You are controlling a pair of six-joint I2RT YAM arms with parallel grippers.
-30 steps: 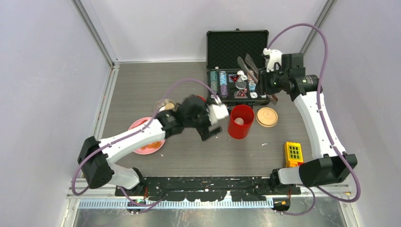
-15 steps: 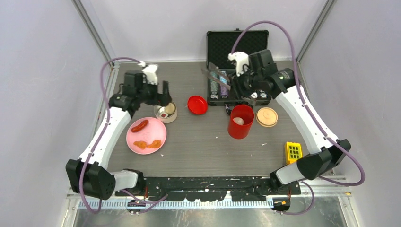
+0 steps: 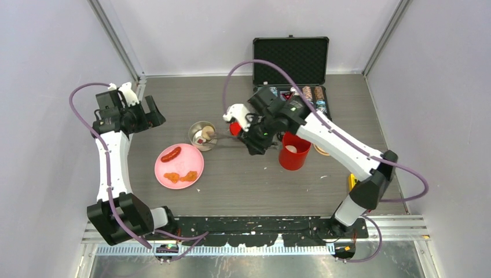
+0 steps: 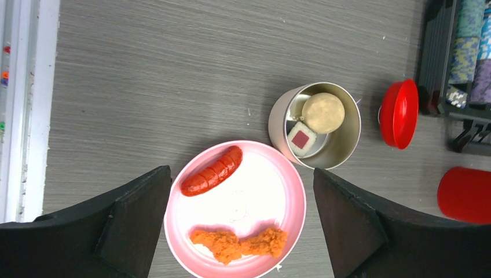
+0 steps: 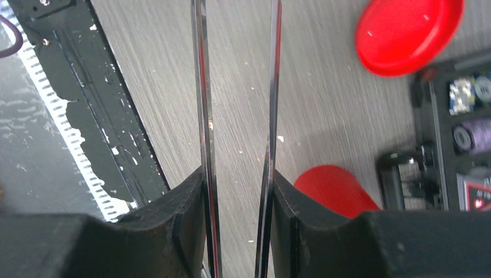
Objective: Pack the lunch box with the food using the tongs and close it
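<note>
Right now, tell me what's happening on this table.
The right hand grips the tongs, tips aimed toward the steel bowl, which holds a white cube and a pale lump. The left hand hangs open and empty, far left; sausage and nuggets lie on the pink plate. The red canister has its lid off.

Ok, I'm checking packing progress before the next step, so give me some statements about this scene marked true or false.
1. The red sausage lies on the flat pink plate. True.
2. The small round steel bowl is empty. False: it holds a white cube with red centre and a pale round lump.
3. The right pincer holds the long thin dark metal tongs. True.
4. The left pincer grips a nugget. False: it is open, holding nothing.
5. The tall red cylindrical canister is closed. False: its red lid lies apart on the grey table.
</note>
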